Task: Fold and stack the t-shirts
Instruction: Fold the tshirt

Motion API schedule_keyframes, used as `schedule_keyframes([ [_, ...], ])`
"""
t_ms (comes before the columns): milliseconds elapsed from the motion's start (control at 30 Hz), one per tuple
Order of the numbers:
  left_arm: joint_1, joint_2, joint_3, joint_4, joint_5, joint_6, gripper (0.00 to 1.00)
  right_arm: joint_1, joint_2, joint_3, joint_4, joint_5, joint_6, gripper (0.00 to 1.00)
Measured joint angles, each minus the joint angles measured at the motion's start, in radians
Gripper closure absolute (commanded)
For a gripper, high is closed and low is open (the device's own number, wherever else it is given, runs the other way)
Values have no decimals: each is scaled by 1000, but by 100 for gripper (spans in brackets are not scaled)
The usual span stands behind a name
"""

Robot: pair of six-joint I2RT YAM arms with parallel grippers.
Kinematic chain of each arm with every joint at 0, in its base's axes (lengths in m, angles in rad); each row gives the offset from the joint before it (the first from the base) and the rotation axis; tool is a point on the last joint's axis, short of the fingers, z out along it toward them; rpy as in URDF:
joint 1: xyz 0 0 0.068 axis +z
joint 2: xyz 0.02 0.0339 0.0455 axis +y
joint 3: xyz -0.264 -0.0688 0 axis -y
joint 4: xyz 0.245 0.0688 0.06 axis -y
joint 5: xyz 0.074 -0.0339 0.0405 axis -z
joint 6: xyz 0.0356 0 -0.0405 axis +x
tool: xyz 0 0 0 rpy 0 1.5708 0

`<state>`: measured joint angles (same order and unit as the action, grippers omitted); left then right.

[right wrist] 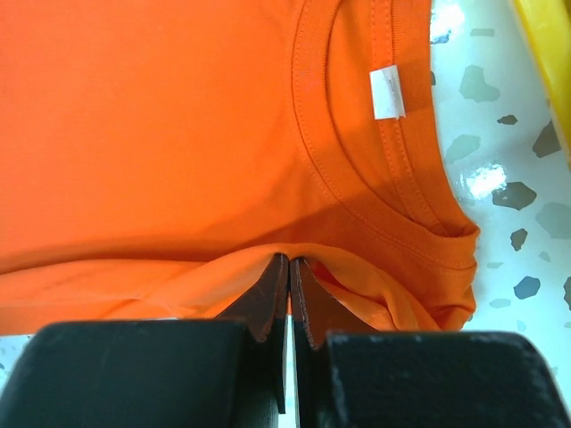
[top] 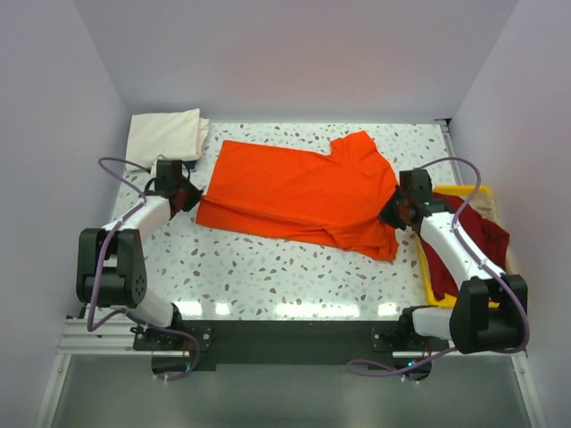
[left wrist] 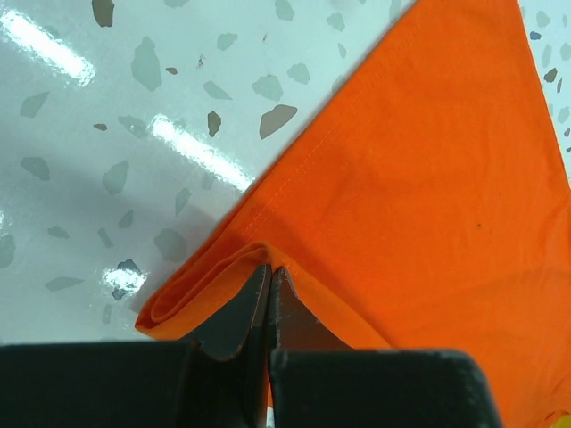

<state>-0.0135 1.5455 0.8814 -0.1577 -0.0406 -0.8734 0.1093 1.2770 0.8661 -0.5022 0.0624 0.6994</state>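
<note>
The orange shirt (top: 303, 192) lies spread across the middle of the counter (top: 268, 276), its near edge doubled over. My left jaws pinch the hem corner and my right jaws pinch the fold beside the collar. I judge a lengthwise fold is in hand. Next, both arms must lift and carry evenly. The white neck label (right wrist: 387, 92) shows no writing I can read.

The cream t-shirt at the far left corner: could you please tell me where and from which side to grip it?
The cream t-shirt lies folded flat, so only an edge offers a pinch: probably its near right corner, approached from the near side by the left gripper, which is closest.
</note>
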Motion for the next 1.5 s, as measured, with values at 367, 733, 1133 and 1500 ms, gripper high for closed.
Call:
schedule_keyframes([
  [367, 0, 110, 64, 6, 8, 0, 100, -33, -3, -9, 10, -23, -13, 100],
  [733, 0, 169, 127, 8, 13, 0, 100, -54, 55, -9, 32, -33, -16, 100],
  [1133, 0, 208, 148, 6, 13, 0, 100, -60, 109, -8, 65, -50, -14, 100],
  [1500, 1, 229, 177, 8, 12, 1, 100, -60, 134, 1, 71, -54, -6, 100],
])
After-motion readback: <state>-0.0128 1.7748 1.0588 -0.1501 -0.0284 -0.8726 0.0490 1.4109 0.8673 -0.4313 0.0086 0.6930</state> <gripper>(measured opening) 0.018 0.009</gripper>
